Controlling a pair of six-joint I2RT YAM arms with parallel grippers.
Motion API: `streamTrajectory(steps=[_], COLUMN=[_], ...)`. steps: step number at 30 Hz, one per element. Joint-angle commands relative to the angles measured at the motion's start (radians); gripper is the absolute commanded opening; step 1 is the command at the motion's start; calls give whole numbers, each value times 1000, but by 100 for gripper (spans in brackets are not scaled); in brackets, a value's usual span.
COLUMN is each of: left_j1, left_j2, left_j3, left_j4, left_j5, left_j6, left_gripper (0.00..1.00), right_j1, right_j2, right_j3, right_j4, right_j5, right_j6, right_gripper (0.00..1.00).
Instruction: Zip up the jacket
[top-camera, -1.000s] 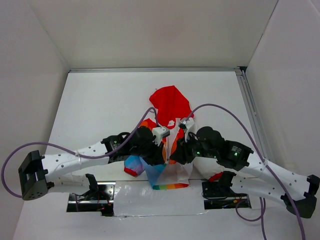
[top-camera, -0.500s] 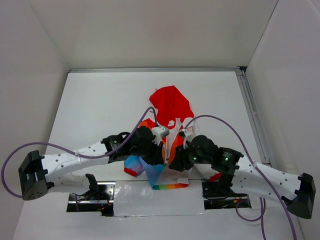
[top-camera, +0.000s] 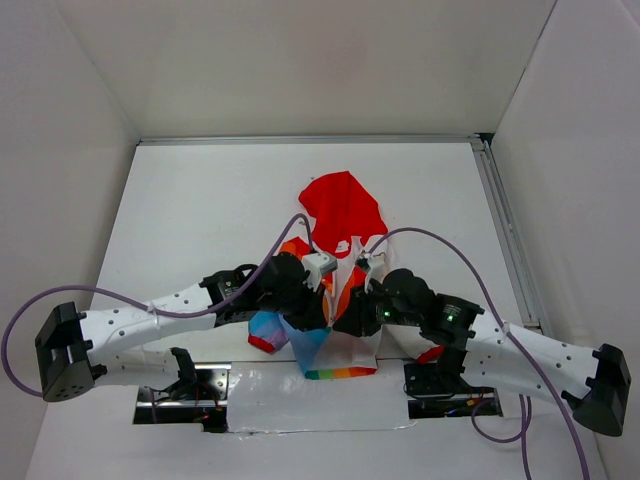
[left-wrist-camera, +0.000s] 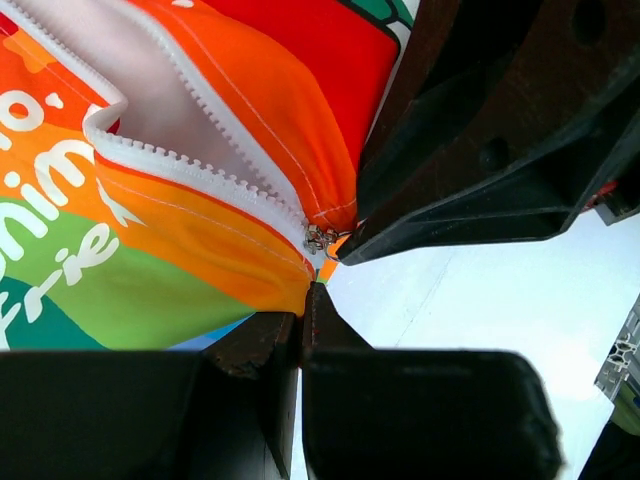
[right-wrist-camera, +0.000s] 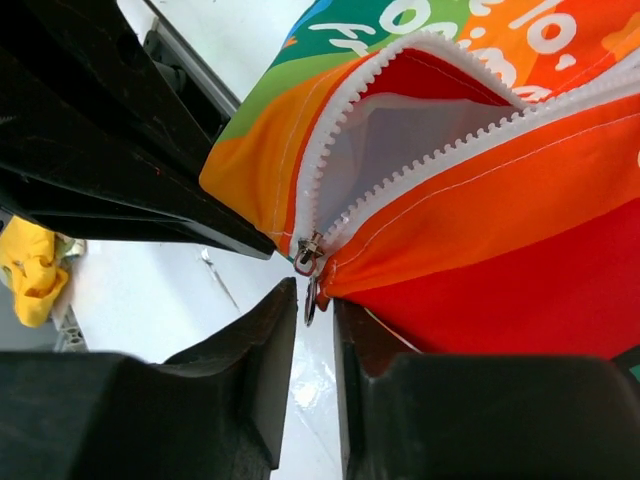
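A white table lies boxed in by a plain white back wall, left wall and right wall, with a metal rail along its far edge, all under bright, even light.

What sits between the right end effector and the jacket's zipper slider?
Only the pull tab of the jacket's zipper slider, hanging between the right end effector's fingertips. Right wrist view shows it.
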Motion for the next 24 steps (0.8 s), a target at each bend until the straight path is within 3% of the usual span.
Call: streamTrajectory(steps=[1,6,7,8,9,13,16,20,24], left_j1=[1,0,0,1,0,0,0,1,0], left_j2=[-26,-26,-28,-29,-29,-22,-14,-21,-41], left_j3=[20,21,21,18,17,18,14,-12,-46], left_j4=[37,31,31,33,36,23,7,7,29], left_j5=[2,-18,-17,-15,-12,-11,-28,-34,-28], left_j6=[-22,-32,-32,-31,-29,-26,-32,-37,-28], left_gripper=[0,0,0,0,0,0,0,0,0], right_j1=[4,6,7,6,6,12,9,-43,-80], right_j2=[5,26,25,21,20,35,79,150,135], right_j3=[1,6,0,-5,-5,64,151,293,322], right_j4=[82,33,39,52,60,28,-125,-268,-263], right_j5=[-32,-36,-39,-39,-35,-16,5,-143,-147], right_j6=[14,32,35,40,47,40,72,104,84], right_gripper=[25,23,17,2,0,0,0,0,0])
